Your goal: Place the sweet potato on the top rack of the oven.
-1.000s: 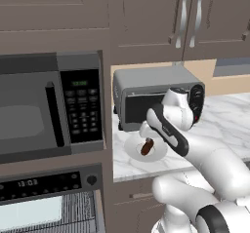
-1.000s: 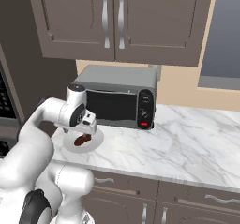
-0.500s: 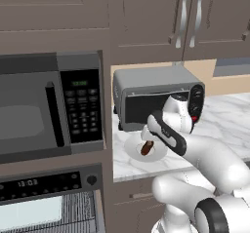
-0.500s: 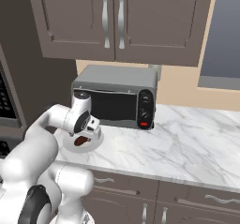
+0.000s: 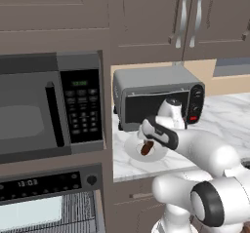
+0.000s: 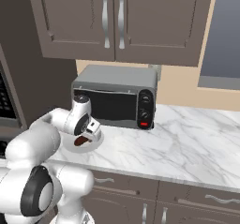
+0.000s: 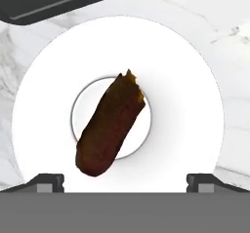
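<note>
In the left base view, the large built-in wall oven (image 5: 49, 203) sits at 7 o'clock, with its dark control strip, digital clock, round knob and pale window. The thin grey wire bars of the top rack (image 5: 78, 212) show just right of that window. Above it, at 9 o'clock, is a dark grey microwave with a black keypad (image 5: 51, 105).

Right of the microwave, near the middle, a grey countertop toaster oven with a dark glass door (image 5: 156, 98) stands on the white marble-patterned counter (image 5: 224, 115). Just in front of it lies a round white plate (image 5: 132, 151), and on the plate rests the small oblong reddish-brown sweet potato (image 5: 147, 148). The two-finger gripper (image 5: 148, 138) hangs directly over the tuber, at the end of the white arm that reaches in from 4 o'clock.

In the right base view the same plate (image 6: 93, 143) lies between 7 and 8 o'clock, in front of the toaster oven (image 6: 115, 96), with the sweet potato (image 6: 82, 141) on it and the gripper (image 6: 89, 130) just above. Brown wall cabinets with metal handles (image 6: 112, 19) fill 12 o'clock.

In the hand view the sweet potato (image 7: 110, 125) lies across the plate's (image 7: 190, 81) central ring, its long axis running from 7 to 1 o'clock. The two dark fingertips (image 7: 45, 182) stand wide apart at 7 and 5 o'clock, clear of the tuber on both sides. The jaws are fully spread and grip nothing.
</note>
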